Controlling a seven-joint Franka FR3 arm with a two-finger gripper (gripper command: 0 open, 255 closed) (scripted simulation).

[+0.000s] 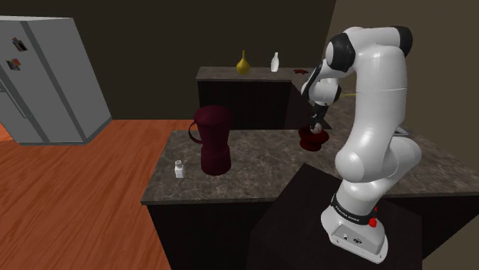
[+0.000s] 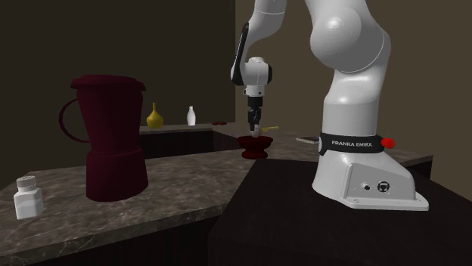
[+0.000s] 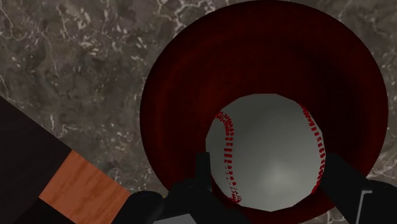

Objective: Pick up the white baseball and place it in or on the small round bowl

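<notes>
2 black fingers [image 3: 201, 175] of the gripper [image 3: 267, 170] clasp the white baseball [image 3: 270, 149] over the dark red bowl [image 3: 191, 83]; the arm's base band [image 2: 352, 143] reads "FRANKA EMIKA".

bowl [image 3: 191, 83] rim cropped, baseball [image 3: 270, 153] sides behind fingers [image 3: 347, 181]

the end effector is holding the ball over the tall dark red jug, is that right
No. The end effector holds the ball over the small dark red bowl, not the jug, which stands apart on the counter. The wrist view shows the bowl directly under the ball.
</notes>
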